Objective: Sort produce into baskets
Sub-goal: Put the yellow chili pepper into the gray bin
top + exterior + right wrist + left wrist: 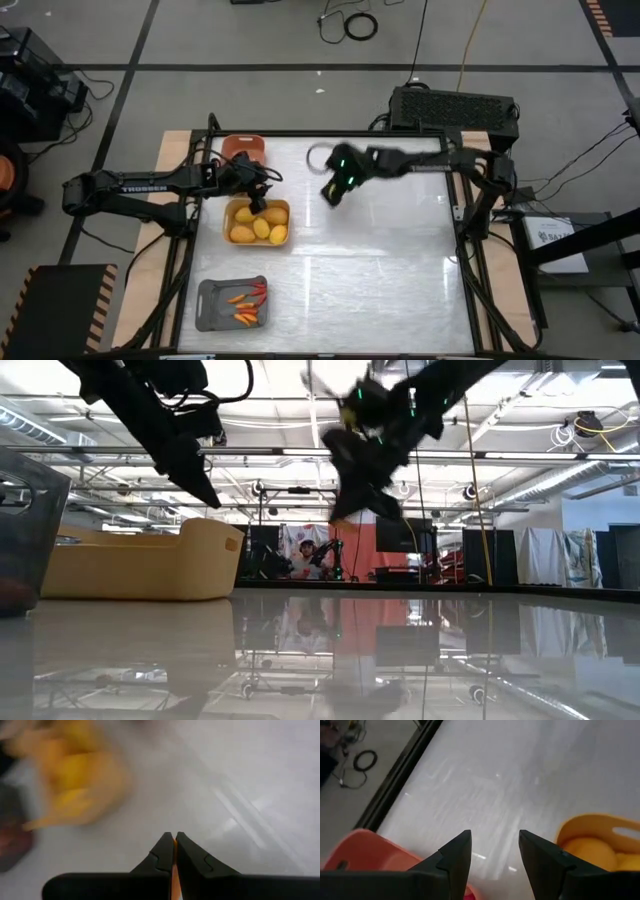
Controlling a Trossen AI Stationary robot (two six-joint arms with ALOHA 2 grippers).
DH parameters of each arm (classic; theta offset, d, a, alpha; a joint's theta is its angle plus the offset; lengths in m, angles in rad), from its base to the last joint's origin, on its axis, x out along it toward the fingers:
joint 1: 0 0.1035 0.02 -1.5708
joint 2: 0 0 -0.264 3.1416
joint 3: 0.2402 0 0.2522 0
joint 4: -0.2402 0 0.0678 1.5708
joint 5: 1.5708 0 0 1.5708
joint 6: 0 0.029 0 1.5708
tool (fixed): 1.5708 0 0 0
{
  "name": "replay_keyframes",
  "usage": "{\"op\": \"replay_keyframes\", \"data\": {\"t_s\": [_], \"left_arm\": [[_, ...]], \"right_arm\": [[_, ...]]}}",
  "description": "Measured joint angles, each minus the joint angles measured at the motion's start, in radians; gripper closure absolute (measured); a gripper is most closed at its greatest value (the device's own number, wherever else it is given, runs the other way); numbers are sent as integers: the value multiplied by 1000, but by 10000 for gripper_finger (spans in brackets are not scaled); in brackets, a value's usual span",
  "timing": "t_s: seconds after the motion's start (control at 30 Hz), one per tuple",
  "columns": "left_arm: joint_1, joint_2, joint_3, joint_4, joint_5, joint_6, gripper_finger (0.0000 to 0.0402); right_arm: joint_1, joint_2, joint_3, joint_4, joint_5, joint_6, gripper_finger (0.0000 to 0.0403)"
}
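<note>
The table (380, 270) is a pale glossy sheet in a dark frame. On its left side, seen from above, three baskets stand in a line from far edge to near edge.

The left gripper (262, 183) hangs between the salmon-orange basket (243, 147) and the yellow basket (257, 221), over the gap where their ends come close. Its wrist view shows the fingers (454, 857) spread apart with bare table between them and nothing held; the salmon-orange basket's rim (365, 851) lies to one side of them and the yellow basket's (600, 827) to the other.

The yellow basket holds several yellow-orange fruits (262, 229), packed touching one another. The grey basket (232, 303) is farthest from both grippers, nearest the front edge, and holds thin orange and red sticks (246, 305), their long axes running roughly across the tray.

The right gripper (332, 190) is raised over open table, well to the right of the yellow basket and well apart from the left gripper. Its wrist view shows the fingers (161, 855) pressed almost together on a thin orange sliver (174, 870) whose long axis runs along the slot between them. Only that edge shows, so its shape cannot be told. The same view shows the yellow basket only as a blur. The low view shows the right gripper (345, 505) hanging clear above the table and the yellow basket's side wall (140, 565), but none of its contents.
</note>
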Motion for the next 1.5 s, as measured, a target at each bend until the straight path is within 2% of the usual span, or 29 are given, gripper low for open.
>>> {"op": "replay_keyframes", "data": {"t_s": [0.13, 0.33, 0.5, 0.63, 0.8, 1.27, 1.5], "left_arm": [[0, 0, 0, 0, 3, 75, 228], [0, 0, 0, 1, 112, 149, 228], [0, 0, 0, 6, 155, 196, 228], [0, 0, 0, 12, 156, 199, 228], [0, 0, 0, 12, 156, 194, 228], [0, 0, 0, 5, 205, 191, 228], [0, 0, 0, -1, 207, 191, 228]], "right_arm": [[150, 26, 2, 222, 3, 11, 399], [324, 112, 3, 651, 13, -67, 399], [406, 209, 3, 975, 14, -224, 399], [434, 276, 8, 1118, 11, -289, 399], [441, 380, 81, 1223, -13, -297, 399], [408, 676, 477, 1233, -379, -266, 399], [406, 724, 553, 1235, -405, -209, 397]]}}
